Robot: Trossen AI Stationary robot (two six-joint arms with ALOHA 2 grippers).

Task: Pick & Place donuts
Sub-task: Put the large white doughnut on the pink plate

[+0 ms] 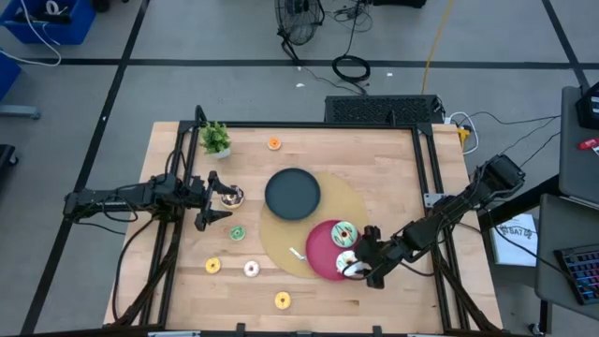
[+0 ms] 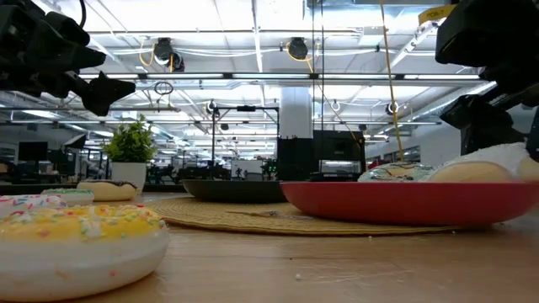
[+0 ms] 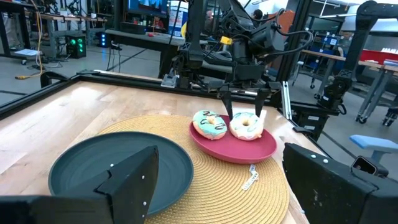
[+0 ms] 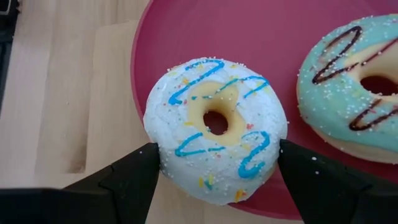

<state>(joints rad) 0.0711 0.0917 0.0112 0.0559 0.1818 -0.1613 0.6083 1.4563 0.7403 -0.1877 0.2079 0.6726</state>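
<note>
The white-yellow donut with blue squiggles lies tilted on the red plate's rim, beside the mint-green donut. My right gripper is open and points down, one finger on each side of the white-yellow donut. My left gripper is open and raised above the table at its left, over the chocolate donut, touching nothing. Small donuts lie on the wood: orange, green, yellow, pale pink and another yellow. My right gripper comes from above, fingers at two opposite sides of the white-yellow donut's edge. Whether the fingers touch it I cannot tell. The donut lies tilted on the red plate's rim.
A round black plate and the red plate sit on a round woven mat at the table's middle. A small potted plant stands near the far left corner. A small white scrap lies on the mat.
</note>
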